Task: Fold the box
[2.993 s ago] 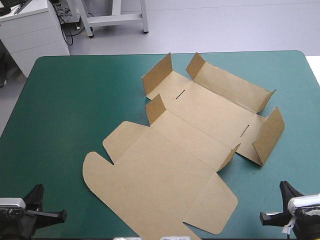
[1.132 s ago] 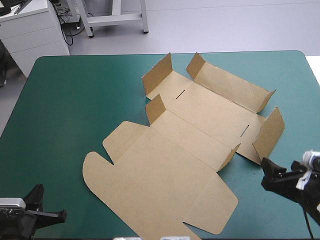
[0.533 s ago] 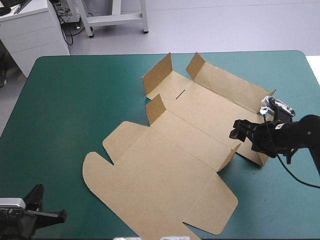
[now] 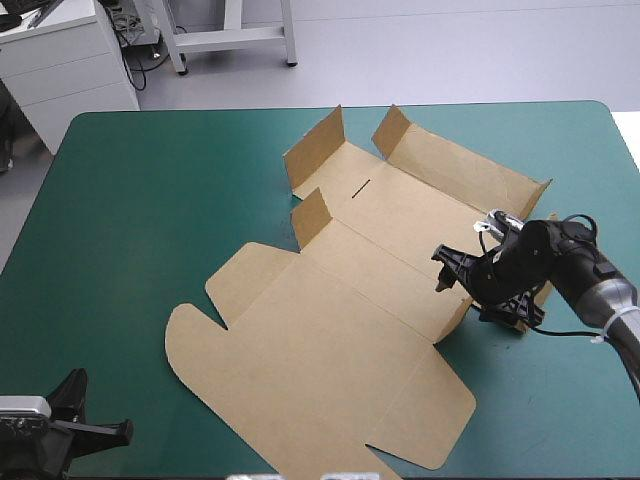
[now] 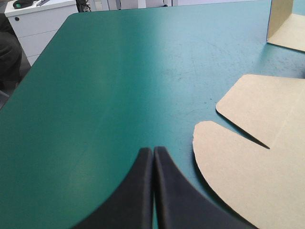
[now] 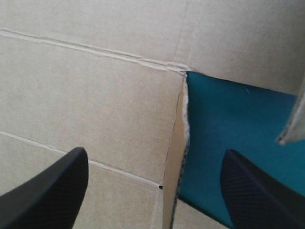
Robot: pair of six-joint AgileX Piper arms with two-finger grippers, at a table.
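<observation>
Box (image 4: 340, 300): 1 brown board sheet, light, stiff, creased. Right gripper (image 6: 153, 157): spread wide, holding nothing, probably astride upright end flap (image 4: 458, 312); pinch there. Left gripper (image 5: 153, 151): pinched together, holding nothing.

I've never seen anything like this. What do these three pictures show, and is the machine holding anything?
This is one robot with two arms, seen by three cameras. The wide picture looks down from above and behind onto a table with a teal-green cover. On it lies the brown box, a cut sheet of board with some flaps standing up. The other two pictures come from cameras on the wrists, each looking along that arm's pincer. The left pincer is shut and empty, near the box's rounded flap. The right pincer is open above the box's right side, with a raised flap's edge in the gap. It holds nothing.
</observation>
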